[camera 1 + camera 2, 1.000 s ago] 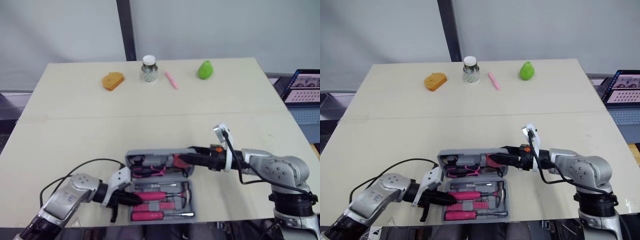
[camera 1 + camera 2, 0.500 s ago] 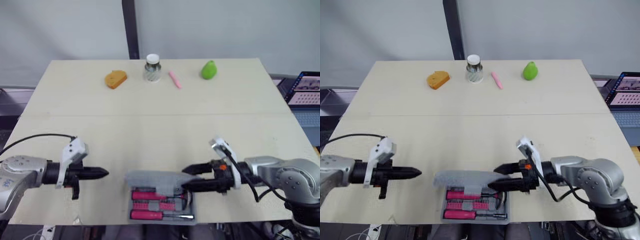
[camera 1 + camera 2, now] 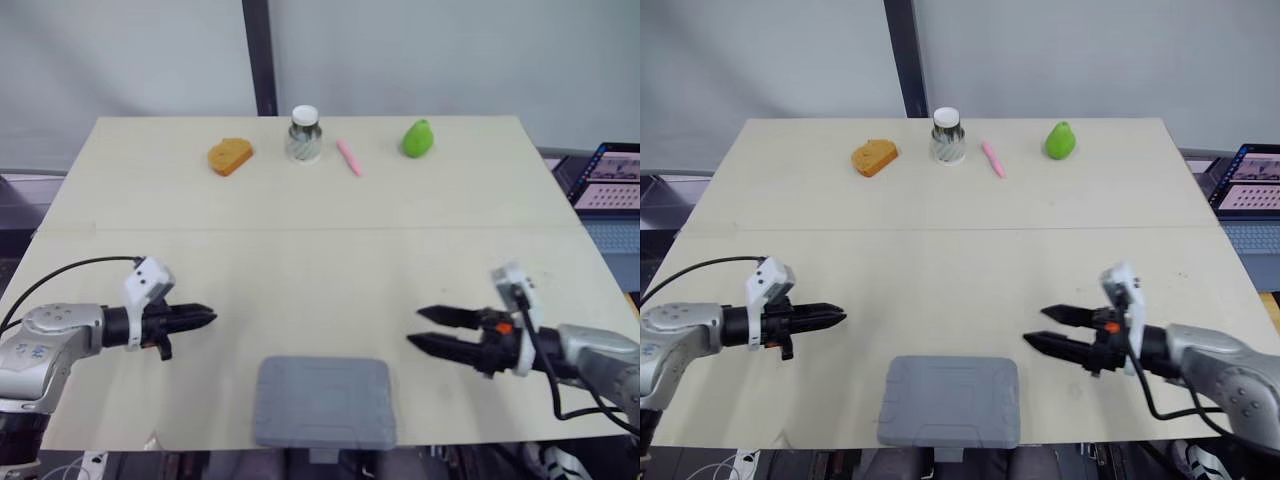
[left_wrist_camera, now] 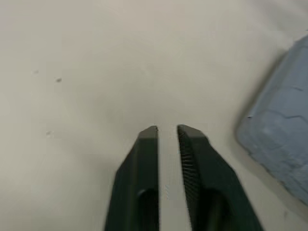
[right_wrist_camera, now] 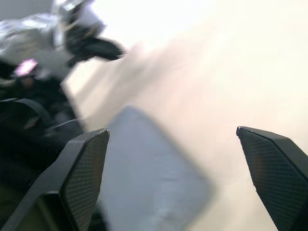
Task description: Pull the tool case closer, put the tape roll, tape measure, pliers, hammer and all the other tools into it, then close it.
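Observation:
The grey tool case lies flat with its lid down at the table's front edge, in the middle. No tools lie loose on the table. My left gripper hovers to the case's left and a little behind it, shut with nothing in it; the left wrist view shows its fingers almost touching and a corner of the case beside them. My right gripper is open to the right of the case, apart from it, pointing left. Between its wide-spread fingers, the right wrist view shows the case and my left gripper beyond.
Along the table's far edge stand an orange bread-shaped piece, a small jar, a pink stick and a green pear. A laptop sits off the table's right side.
The half-lowered lid has come down and the case now lies shut. My right gripper has drawn back to the right, off the lid. The left gripper has moved up and away to the left.

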`<state>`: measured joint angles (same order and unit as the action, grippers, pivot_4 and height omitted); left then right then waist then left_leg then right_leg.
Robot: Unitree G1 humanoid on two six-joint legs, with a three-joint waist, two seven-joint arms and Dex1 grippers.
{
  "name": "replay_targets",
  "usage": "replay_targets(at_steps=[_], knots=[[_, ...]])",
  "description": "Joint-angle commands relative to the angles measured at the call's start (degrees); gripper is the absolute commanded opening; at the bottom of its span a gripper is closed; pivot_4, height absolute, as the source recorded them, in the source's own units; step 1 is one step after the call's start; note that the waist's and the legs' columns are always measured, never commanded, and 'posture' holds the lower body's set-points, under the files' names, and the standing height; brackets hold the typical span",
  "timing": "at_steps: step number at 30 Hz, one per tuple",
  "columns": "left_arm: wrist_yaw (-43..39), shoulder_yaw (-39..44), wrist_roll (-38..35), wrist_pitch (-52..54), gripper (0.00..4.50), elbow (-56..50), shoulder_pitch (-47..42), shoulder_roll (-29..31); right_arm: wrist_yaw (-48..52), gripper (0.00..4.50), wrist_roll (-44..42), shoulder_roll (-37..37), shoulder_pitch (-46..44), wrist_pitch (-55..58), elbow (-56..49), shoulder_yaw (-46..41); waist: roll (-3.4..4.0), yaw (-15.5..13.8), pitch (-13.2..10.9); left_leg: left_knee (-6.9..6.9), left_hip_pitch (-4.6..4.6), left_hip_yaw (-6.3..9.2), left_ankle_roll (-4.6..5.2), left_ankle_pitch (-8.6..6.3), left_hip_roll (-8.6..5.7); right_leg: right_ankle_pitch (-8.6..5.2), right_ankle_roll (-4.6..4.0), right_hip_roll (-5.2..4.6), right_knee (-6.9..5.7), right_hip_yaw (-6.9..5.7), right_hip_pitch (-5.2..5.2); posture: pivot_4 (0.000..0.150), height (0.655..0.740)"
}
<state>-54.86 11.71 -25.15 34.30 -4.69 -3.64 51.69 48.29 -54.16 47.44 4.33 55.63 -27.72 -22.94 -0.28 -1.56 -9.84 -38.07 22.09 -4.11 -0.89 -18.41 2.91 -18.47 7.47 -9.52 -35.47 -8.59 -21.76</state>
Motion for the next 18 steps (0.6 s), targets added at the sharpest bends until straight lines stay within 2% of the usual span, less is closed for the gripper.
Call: replay_targets(at_steps=[1,4,12,18], knots=[[0.84,5.36,1.19,-4.93,2.80,3.77,2.84,-0.36,4.90,4.50,12.10,3.36,8.29,-12.57,3.58,-2.85,-0.04,-0.02,-0.02,0.00,0.00,-0.01,0.00,0.00,0.00,0.00,0.00,0.00,0.02,0.00,0.00,0.150,0.7400],[0.74,7.53,2.16,-7.93,4.33,5.98,6.09,-0.13,7.10,4.50,18.22,4.34,12.61,-20.58,9.41,-3.95,-0.09,0.07,-0.04,0.01,-0.01,-0.06,0.00,0.00,0.00,0.00,0.00,0.00,0.05,0.00,0.00,0.150,0.7400],[0.29,10.30,4.24,-13.04,4.42,11.70,8.66,1.31,10.71,4.50,22.67,5.12,12.89,-27.23,20.43,-6.18,-0.09,0.20,-0.04,0.01,-0.12,-0.17,-0.01,0.01,0.05,0.00,0.00,0.00,0.00,0.04,0.01,0.150,0.7400],[-0.29,10.14,3.78,-13.19,4.42,12.69,7.07,1.13,12.02,4.50,24.09,5.29,11.46,-28.37,22.52,-4.80,-0.10,0.10,-0.05,0.00,-0.12,-0.18,0.00,0.00,0.04,0.00,0.00,0.00,0.01,0.06,0.03,0.150,0.7400]])
